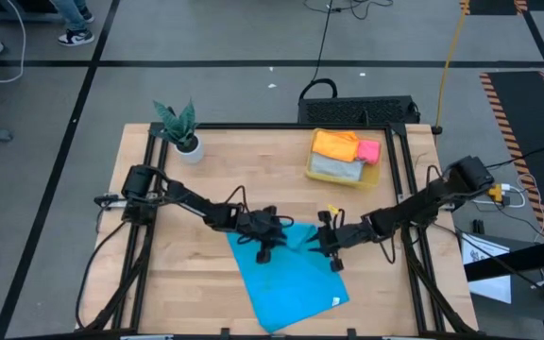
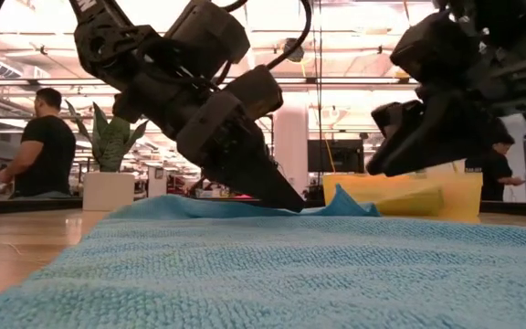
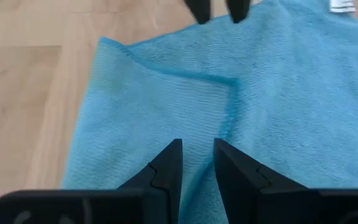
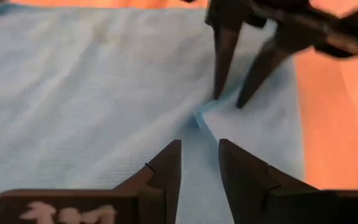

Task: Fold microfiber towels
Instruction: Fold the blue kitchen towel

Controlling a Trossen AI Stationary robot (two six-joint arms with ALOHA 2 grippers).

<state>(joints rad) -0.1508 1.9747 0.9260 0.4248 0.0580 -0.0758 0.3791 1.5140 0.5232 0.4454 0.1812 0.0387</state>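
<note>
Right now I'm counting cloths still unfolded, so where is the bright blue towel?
In the high view the bright blue towel lies spread on the table's front middle, under the left gripper and right gripper, well in front of the yellow bin.

The high view looks straight down on the whole surface (image 1: 178,274). The low view sits at surface height, looking level across the blue towel (image 2: 272,274) into the room. Each wrist view looks close along its own jaws onto that same towel, facing the other arm.
</note>
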